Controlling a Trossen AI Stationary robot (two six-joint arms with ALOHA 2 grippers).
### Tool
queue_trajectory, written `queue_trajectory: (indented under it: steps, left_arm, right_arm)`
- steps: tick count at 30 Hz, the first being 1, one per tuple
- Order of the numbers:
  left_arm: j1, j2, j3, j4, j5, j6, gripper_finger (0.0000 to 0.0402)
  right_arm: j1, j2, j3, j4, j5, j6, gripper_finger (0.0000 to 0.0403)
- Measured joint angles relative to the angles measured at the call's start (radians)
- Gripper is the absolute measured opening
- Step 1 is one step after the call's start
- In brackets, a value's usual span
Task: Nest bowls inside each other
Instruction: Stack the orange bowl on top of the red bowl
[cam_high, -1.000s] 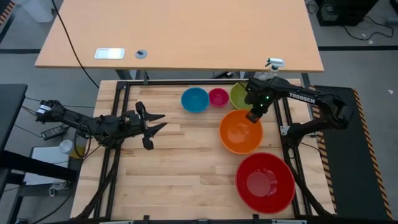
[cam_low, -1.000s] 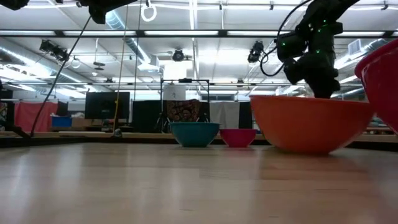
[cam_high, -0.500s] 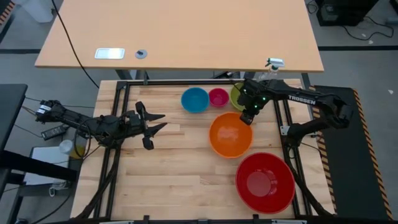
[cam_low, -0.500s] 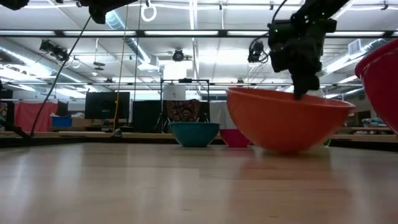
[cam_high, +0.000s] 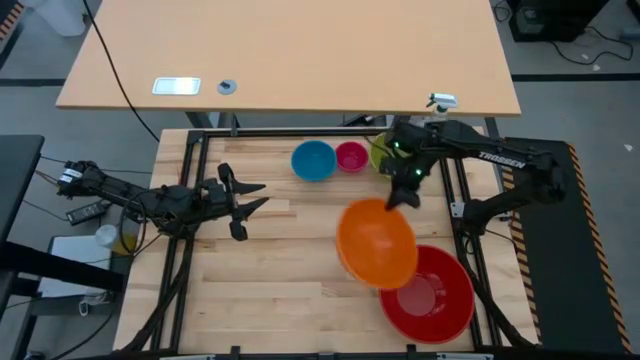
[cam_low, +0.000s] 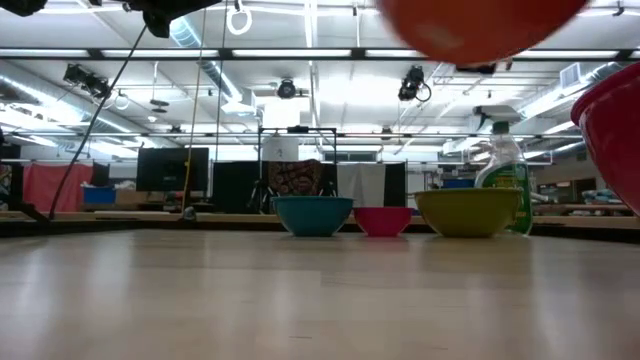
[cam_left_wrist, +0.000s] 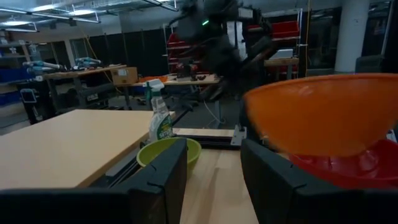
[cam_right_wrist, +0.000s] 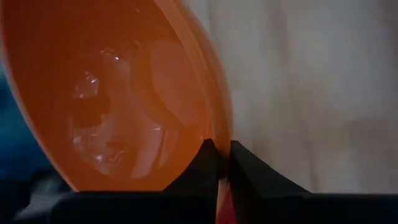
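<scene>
My right gripper (cam_high: 403, 196) is shut on the orange bowl (cam_high: 377, 243), which hangs in the air, overlapping the far left rim of the red bowl (cam_high: 430, 295) on the table's near right. At the far edge stand the blue bowl (cam_high: 313, 160), the pink bowl (cam_high: 351, 156) and the lime green bowl (cam_low: 467, 212), each on its base. My left gripper (cam_high: 250, 200) waits open at the table's left, pointing level toward the bowls; its wrist view shows the orange bowl (cam_left_wrist: 323, 121) above the red bowl (cam_left_wrist: 351, 171). My right gripper pinches the orange bowl's rim (cam_right_wrist: 221, 127) at the bowl's far right side, one finger (cam_right_wrist: 207, 163) inside the bowl and the other (cam_right_wrist: 241, 169) outside. It comes slanting down from the far side. The bowl hangs lifted clear of the table, mouth up, slightly tilted.
A green spray bottle (cam_low: 503, 160) with a white trigger stands behind the lime green bowl at the far right corner. The wooden table top (cam_high: 280, 280) is bare in the middle and near left. A black frame (cam_high: 300, 133) runs along the far edge.
My right gripper has risen and swung toward the near edge while rolling its wrist. The orange bowl first slid a little toward the left on the table, then was lifted clear, and now hangs over the red bowl's far left rim.
</scene>
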Motion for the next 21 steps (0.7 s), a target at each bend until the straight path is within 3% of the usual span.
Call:
queue_trajectory:
  steps: [8,16,21]
  left_arm:
    - [0.0,0.0,0.0,-0.01,0.0,0.0,0.0153]
    - [0.0,0.0,0.0,-0.009,0.0,-0.025,0.0153]
    - [0.0,0.0,0.0,-0.009,0.0,-0.037,0.0153]
  right_arm:
    - [0.22,-0.02,0.054,-0.351,0.113,0.151,0.0028]
    - [0.449,-0.062,-0.001,-0.363,0.275,0.299,0.0028]
    - [0.507,-0.078,-0.118,-0.357,0.311,0.334,0.0028]
